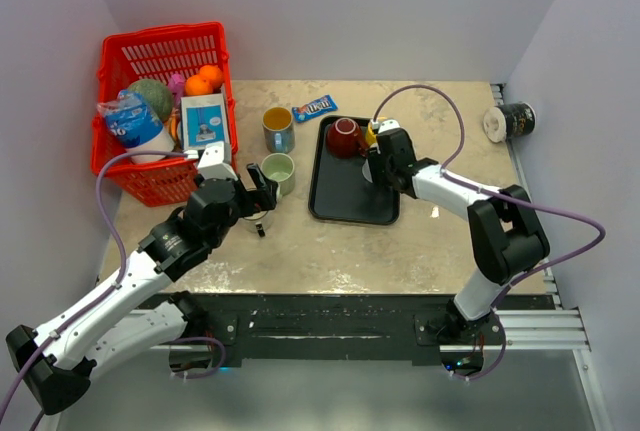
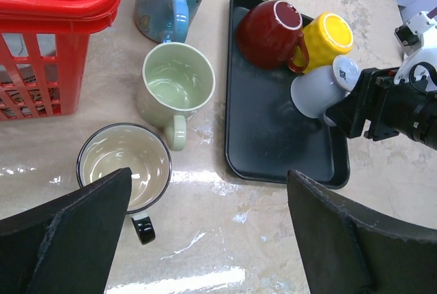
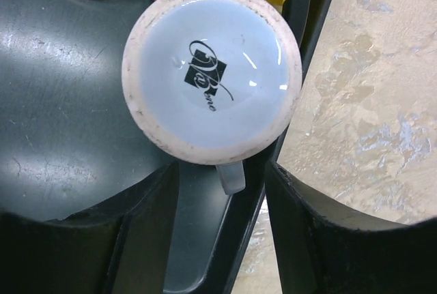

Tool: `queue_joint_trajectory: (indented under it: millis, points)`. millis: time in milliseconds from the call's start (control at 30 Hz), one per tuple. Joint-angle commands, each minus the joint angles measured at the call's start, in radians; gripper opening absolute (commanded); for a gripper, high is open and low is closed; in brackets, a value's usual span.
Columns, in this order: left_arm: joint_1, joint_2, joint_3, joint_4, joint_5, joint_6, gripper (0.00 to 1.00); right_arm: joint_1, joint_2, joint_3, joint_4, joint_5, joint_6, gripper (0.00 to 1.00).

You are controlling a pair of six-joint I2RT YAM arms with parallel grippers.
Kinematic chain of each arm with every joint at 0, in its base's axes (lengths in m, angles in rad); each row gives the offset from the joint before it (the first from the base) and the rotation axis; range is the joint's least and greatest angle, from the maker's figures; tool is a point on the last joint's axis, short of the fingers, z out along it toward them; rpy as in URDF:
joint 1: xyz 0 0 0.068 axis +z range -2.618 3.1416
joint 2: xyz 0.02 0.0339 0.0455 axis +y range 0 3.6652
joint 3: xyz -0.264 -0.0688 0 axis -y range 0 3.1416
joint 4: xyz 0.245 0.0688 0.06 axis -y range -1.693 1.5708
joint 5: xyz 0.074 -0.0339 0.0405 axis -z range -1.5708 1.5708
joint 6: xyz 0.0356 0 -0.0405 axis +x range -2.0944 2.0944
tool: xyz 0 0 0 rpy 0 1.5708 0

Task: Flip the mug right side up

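Pale grey-white ceramic mug (image 3: 212, 72) stands mouth-down on the black rectangular tray (image 2: 273, 151), against the middle of the tray's right edge. It is just beside a yellow mug (image 2: 329, 35) and near a dark red mug (image 2: 270, 31), both also inverted at the tray's far side.

The right gripper (image 3: 222, 239) is directly over it. The unglazed foot ring and printed base face squarely up into the wrist camera; the mug's long axis is upright, and the gripper's approach is slanted to it. Its small handle (image 3: 231, 177) juts out between the two fingers (image 3: 89, 239). The jaws stand partly spread, with a gap on each side of the handle, pinching nothing yet.

The left gripper (image 2: 208, 178) is spread wide and empty. It is well apart from the tray, above a cream enamel mug (image 2: 124, 164) at the worktop's (image 2: 205, 239) near left.

The right arm is clearly the nearer one. Judging from this, the step in hand is closing on the handle. The flip would then need a lift clear of the tray rim and of the yellow neighbour before the wrist rolls over.
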Motion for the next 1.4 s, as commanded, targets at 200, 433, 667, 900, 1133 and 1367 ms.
queue_joint_trajectory:
  millis: [200, 433, 667, 900, 1133, 1367]
  points:
    - [-0.003, -0.003, 0.030, 0.048, -0.007, 0.021, 0.99, -0.019, -0.004, -0.044, 0.147, -0.053, -0.018, 0.52]
    - [-0.002, -0.014, 0.022, 0.050, -0.006, 0.015, 0.99, -0.020, 0.022, -0.027, 0.154, -0.119, -0.024, 0.37]
    - [-0.002, -0.023, 0.010, 0.050, -0.006, 0.012, 0.99, -0.020, 0.042, -0.007, 0.111, -0.113, -0.022, 0.29]
    - [-0.002, -0.023, 0.009, 0.050, -0.001, 0.005, 0.99, -0.022, 0.037, -0.004, 0.104, -0.101, -0.012, 0.04]
    - [-0.002, -0.022, 0.009, 0.056, 0.002, 0.008, 0.99, -0.020, 0.036, 0.008, 0.094, -0.081, 0.010, 0.30]
    - [-0.003, -0.019, 0.010, 0.058, 0.003, 0.008, 0.99, -0.020, 0.010, 0.007, 0.108, -0.078, 0.016, 0.41]
